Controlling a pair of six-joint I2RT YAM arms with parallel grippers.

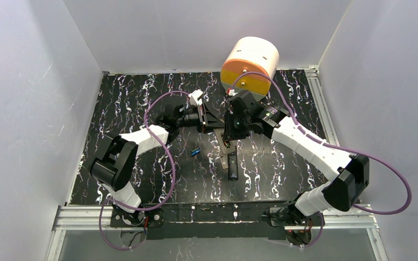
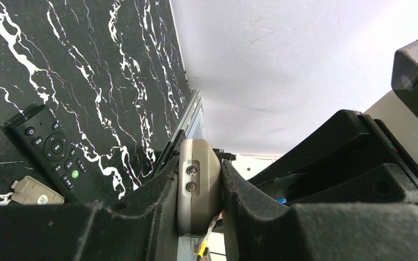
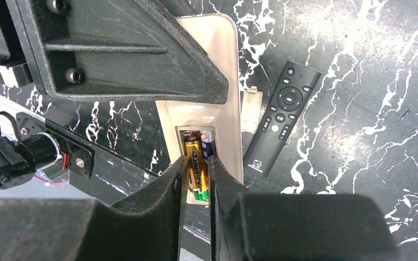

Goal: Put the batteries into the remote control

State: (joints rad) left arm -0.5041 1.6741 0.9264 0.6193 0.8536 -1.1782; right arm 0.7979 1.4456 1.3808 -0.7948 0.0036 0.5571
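Observation:
My left gripper (image 2: 198, 187) is shut on the remote control (image 2: 197, 179), clamping one end and holding it edge-up above the table. In the right wrist view the remote control's (image 3: 224, 81) tan back faces up with its battery compartment open. A gold battery (image 3: 196, 163) lies in the compartment beside a second, blue-and-white cell (image 3: 209, 143). My right gripper (image 3: 197, 160) straddles the gold battery, fingers part open around it. From above, both grippers (image 1: 206, 120) (image 1: 227, 140) meet at the table's centre. A blue battery (image 1: 195, 151) lies loose on the table.
A slim black remote (image 1: 232, 165) (image 3: 282, 117) lies just in front of the grippers, with the tan battery cover (image 3: 250, 109) (image 2: 35, 191) beside it. An orange-and-white cylinder (image 1: 249, 65) stands at the back. White walls close in the black marbled table (image 1: 141, 179).

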